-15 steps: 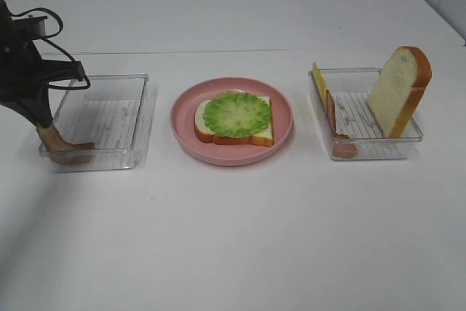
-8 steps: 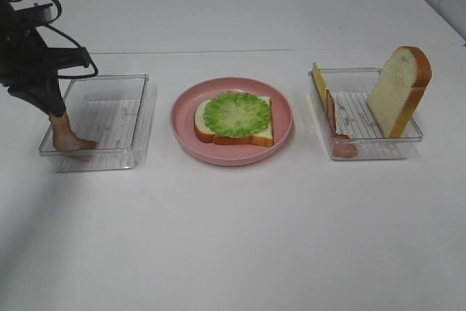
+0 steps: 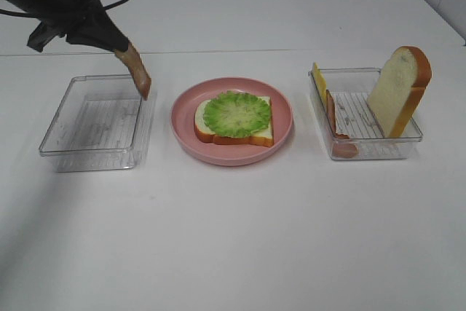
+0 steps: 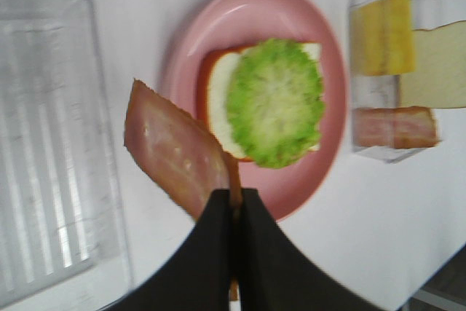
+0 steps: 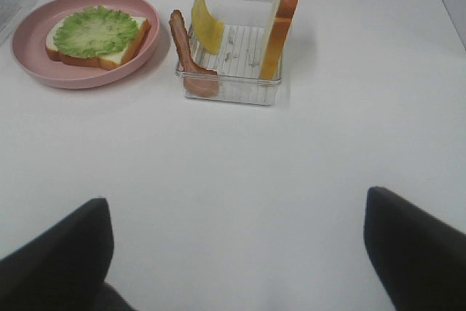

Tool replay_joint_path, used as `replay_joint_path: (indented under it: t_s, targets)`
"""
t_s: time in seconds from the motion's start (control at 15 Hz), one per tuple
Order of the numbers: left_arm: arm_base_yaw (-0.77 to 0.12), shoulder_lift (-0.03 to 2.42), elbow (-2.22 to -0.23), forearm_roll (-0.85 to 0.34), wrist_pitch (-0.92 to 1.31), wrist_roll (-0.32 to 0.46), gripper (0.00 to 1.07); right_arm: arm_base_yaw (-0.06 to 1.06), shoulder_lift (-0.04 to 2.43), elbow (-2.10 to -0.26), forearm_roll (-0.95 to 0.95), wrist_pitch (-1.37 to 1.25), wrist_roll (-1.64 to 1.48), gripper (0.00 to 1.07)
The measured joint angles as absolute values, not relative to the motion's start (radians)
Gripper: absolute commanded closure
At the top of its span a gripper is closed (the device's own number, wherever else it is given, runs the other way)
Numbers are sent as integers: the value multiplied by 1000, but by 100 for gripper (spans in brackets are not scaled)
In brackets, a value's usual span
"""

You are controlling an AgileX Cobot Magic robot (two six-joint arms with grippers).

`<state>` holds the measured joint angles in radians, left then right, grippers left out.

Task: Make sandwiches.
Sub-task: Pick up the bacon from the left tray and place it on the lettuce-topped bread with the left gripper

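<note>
Brown bacon over L tray rim.

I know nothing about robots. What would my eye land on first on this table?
Most striking is the black left end effector up in the air, a bacon strip dangling from its shut tips over the edge of the left clear tray, beside the pink plate. On that plate, in the middle, lies a bread slice topped with green lettuce. In the right tray a second bread slice stands on edge, leaning.

Two bread slices, two bacon strips, two trays, one lettuce, one cheese, one plate.
</note>
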<state>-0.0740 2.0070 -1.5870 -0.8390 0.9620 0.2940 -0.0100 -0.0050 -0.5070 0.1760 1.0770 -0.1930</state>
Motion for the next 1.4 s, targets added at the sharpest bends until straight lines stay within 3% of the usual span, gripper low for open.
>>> replay_joint_path:
  t_s: [0.27,0.53,0.73,1.0,1.2,1.4]
  targets:
    - [-83,2007,-1587,-1181,919,489,107,-10,-5,-507,176,1077,-193,20]
    - [-165,2010,-1587,-1262,820,550,107,-10,-5,-507,176,1077,-193,20]
    - [-280,2087,-1587,-1325,803,556,107,-10,-5,-507,176,1077,-193,20]
    - [-359,2206,-1587,-1421,801,580,107,-10,-5,-507,176,1077,-193,20]
    - [-399,2272,-1587,-1516,801,632,107,-10,-5,-507,176,1077,-193,20]
    - [-386,2282,-1588,-1522,800,692,107,-10,-5,-507,176,1077,-193,20]
